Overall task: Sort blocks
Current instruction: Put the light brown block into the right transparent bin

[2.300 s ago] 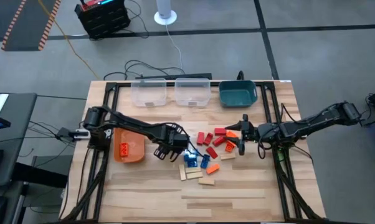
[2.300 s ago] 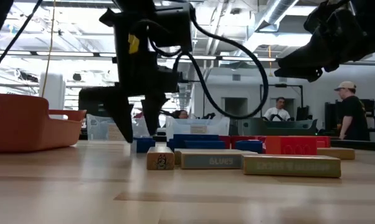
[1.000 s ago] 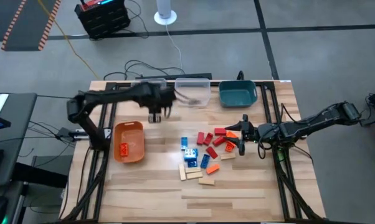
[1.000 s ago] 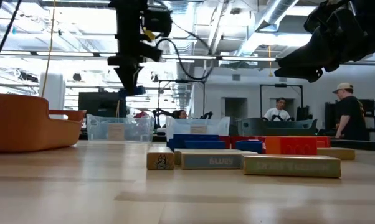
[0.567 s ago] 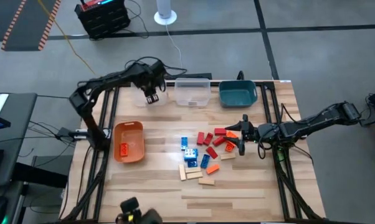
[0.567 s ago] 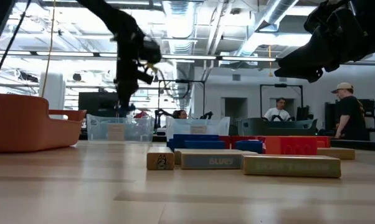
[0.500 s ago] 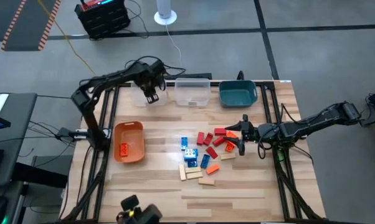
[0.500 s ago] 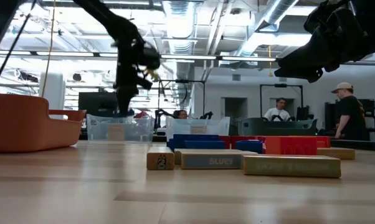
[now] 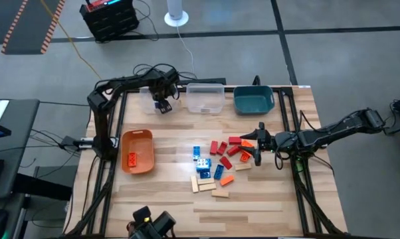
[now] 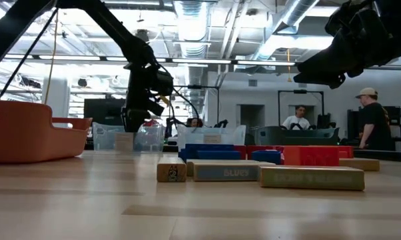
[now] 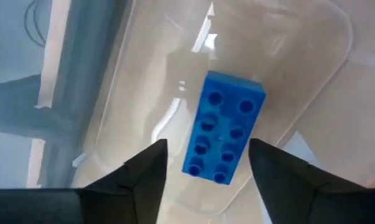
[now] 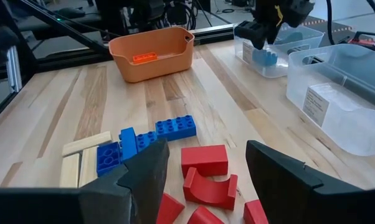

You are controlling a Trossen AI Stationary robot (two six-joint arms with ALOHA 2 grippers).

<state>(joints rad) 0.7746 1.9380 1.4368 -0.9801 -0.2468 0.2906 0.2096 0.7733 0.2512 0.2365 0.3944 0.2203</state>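
Note:
My left gripper (image 9: pixel 162 105) hangs open over the left clear bin (image 9: pixel 150 99) at the table's far edge. A blue brick (image 11: pixel 223 127) lies flat on that bin's floor, studs up, beyond the fingers and apart from them; the right wrist view shows the blue brick (image 12: pixel 265 57) too. The other blocks (image 9: pixel 216 162), blue, red, orange and tan, lie loose on the table's middle. My right gripper (image 9: pixel 258 149) hovers open over the pile's right side, above red blocks (image 12: pixel 205 160).
An orange bin (image 9: pixel 137 151) at the table's left holds an orange brick (image 9: pixel 131 158). A second clear bin (image 9: pixel 205 98) and a teal bin (image 9: pixel 253 99) stand along the far edge. Bare wood lies toward the near edge. People stand in the room beyond.
My left gripper has moved from above the table between the orange bin and the clear bins toward the far edge and has come down over the left clear bin. The right arm and the pile have kept still.

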